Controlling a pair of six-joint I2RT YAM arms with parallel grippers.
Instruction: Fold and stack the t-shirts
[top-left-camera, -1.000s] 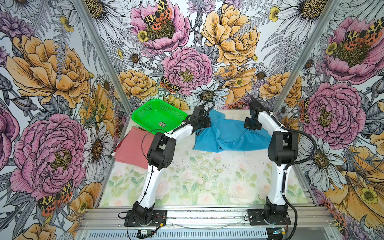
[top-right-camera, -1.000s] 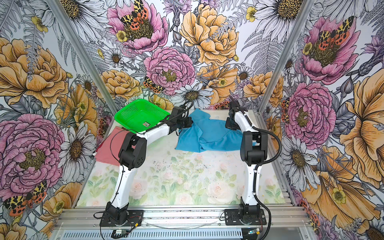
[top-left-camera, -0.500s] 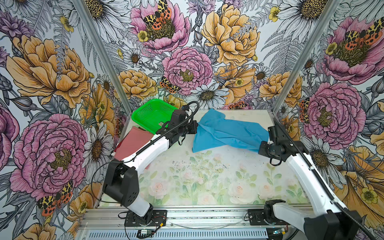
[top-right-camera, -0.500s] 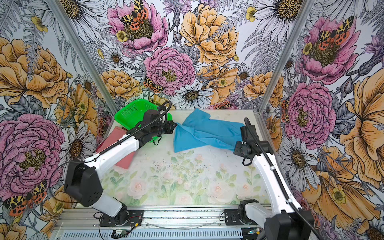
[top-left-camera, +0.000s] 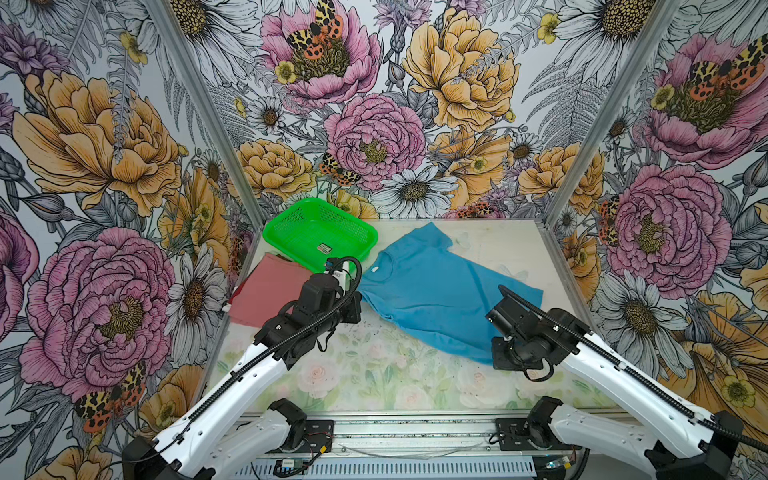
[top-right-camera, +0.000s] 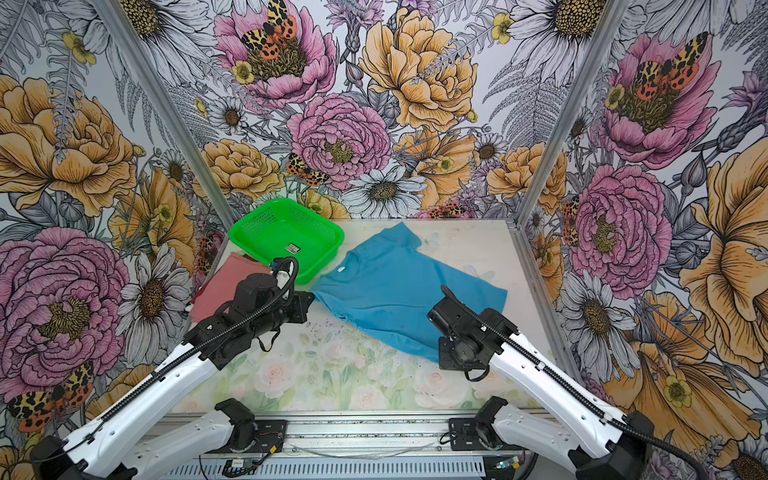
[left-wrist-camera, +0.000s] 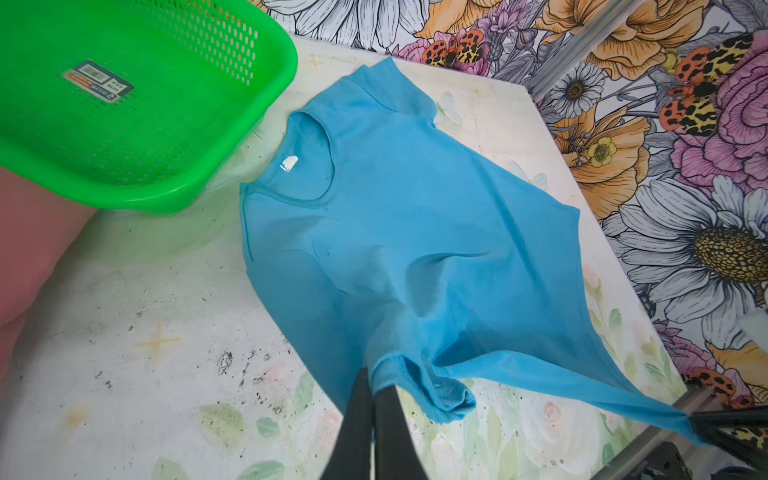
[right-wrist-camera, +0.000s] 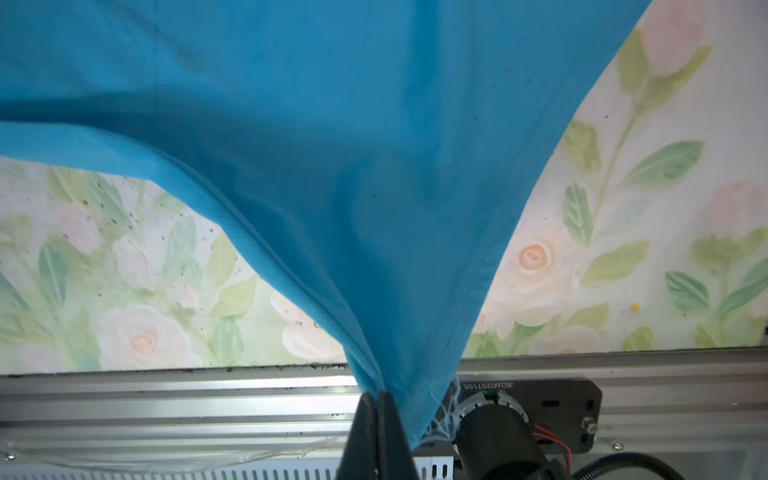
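The sky-blue t-shirt (top-left-camera: 436, 291) (top-right-camera: 395, 286) lies spread on the table, its neck with a small white label (left-wrist-camera: 288, 162) turned toward the green basket. My left gripper (top-left-camera: 354, 309) (left-wrist-camera: 374, 384) is shut on the blue t-shirt's sleeve (left-wrist-camera: 419, 382). My right gripper (top-left-camera: 496, 359) (right-wrist-camera: 378, 397) is shut on a bottom hem corner, and the cloth (right-wrist-camera: 332, 124) is stretched taut up from it. The dusty red-pink t-shirt (top-left-camera: 266, 295) (top-right-camera: 220, 286) lies flat at the left, partly under the basket and partly hidden by my left arm.
The green perforated basket (top-left-camera: 299, 216) (left-wrist-camera: 266, 99) stands at the back left, holding only a sticker. Flowered walls with metal posts close in the table (top-left-camera: 374, 374) on three sides. A metal rail (right-wrist-camera: 166, 399) runs along the front edge.
Both arms have drawn back from the rear toward the front, dragging the blue t-shirt forward and spreading it out between them. Both grips have held throughout.
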